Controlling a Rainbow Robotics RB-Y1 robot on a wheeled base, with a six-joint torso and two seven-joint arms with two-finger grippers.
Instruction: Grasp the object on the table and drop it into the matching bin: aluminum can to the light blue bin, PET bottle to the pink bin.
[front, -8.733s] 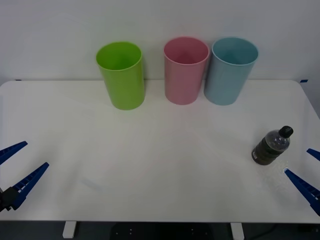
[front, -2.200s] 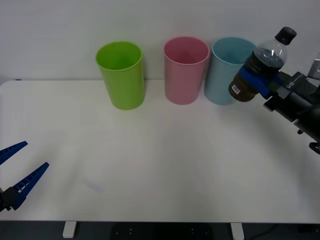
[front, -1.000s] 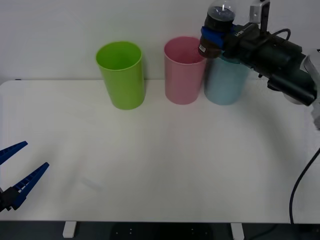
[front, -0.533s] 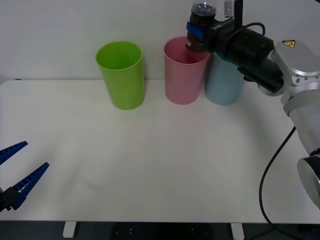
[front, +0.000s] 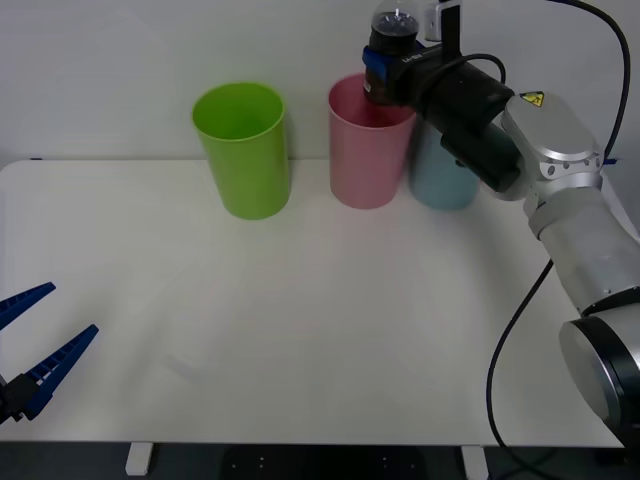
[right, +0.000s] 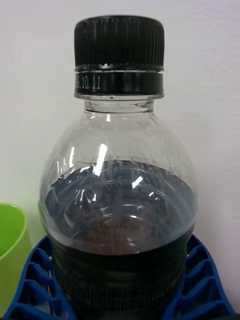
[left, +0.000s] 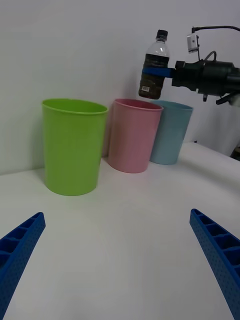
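Table: large white rectangular tabletop (front: 320, 330), rounded corners
Far edge: tall round lime green plastic bin (front: 242, 150), pink bin (front: 368, 150), light blue bin (front: 440, 180), standing upright

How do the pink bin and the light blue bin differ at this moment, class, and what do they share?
The pink bin stands mostly in view, while the light blue bin is partly covered by the right arm. The right gripper holds the PET bottle above the pink bin's rim, not the light blue bin's. Both are tall, round, upright, side by side on the table.
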